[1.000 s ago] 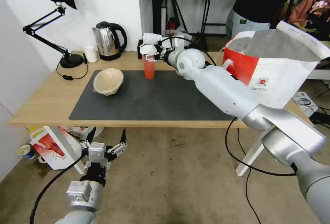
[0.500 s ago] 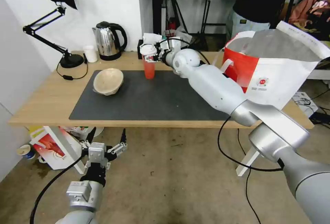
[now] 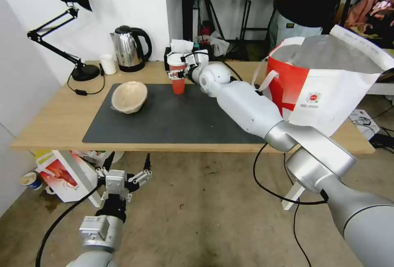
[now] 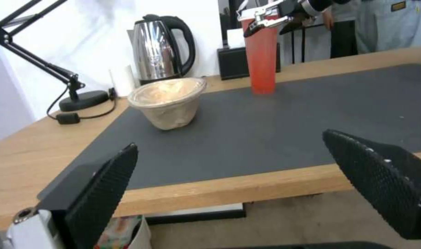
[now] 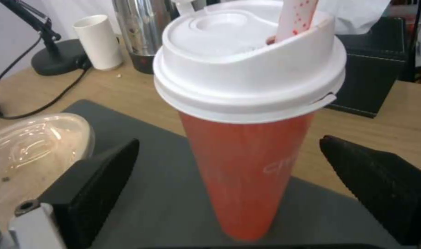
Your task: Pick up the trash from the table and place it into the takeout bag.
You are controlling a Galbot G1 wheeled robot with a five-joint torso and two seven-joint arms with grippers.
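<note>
Right gripper (image 3: 177, 71) at red cup (image 3: 177, 79), upper centre of head view, back edge of grey mat (image 3: 184, 119) on desk (image 3: 53, 127). Fingers (image 5: 95, 180) wide apart either side of the cup, nothing gripped. Risk: tall cup tips if one finger touches first. Black tissue box (image 3: 168, 60) and kettle (image 3: 129, 49) close behind. Beige fibre bowl (image 3: 129, 96) left on mat; takeout bag (image 3: 324, 82) right. Left gripper (image 3: 123, 179) idle lower left, fingers spread, empty.
</note>
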